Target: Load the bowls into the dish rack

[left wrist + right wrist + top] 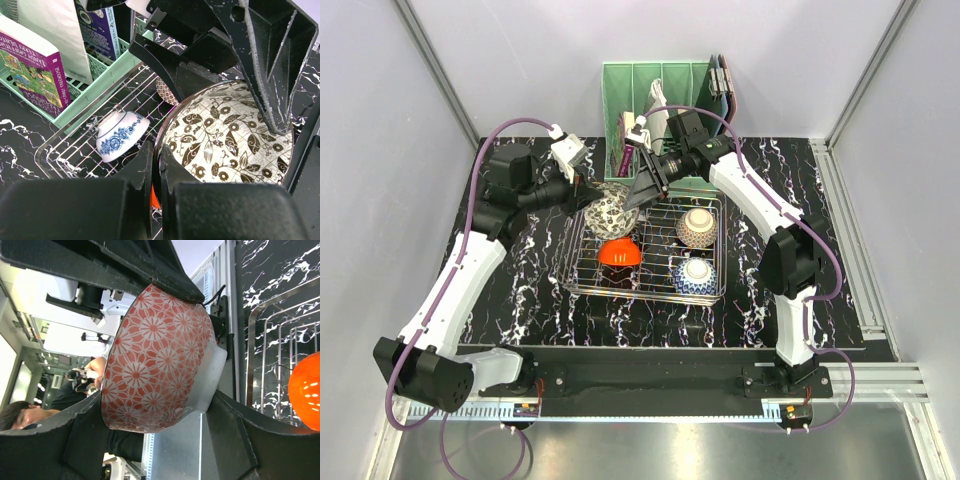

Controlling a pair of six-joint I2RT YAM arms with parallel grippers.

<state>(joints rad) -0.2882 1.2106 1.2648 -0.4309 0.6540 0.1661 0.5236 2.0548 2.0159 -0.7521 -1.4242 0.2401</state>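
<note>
Left wrist: left hand [212,150] clamped on leaf bowl [235,125].
Right wrist: right hand [165,347] clamped on flower bowl [150,370].
Handling: likely glazed ceramic, so stiff, slick and chip-prone; best gripped across the rim.

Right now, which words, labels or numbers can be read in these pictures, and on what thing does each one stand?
No text is clear enough to quote.
Spine of the purple book: lettering turned sideways, too blurred to read.
Cover of the dark blue booklet: white print, too small to read.
The held bowl and the blue-flowered bowl: patterns only, no words.
</note>
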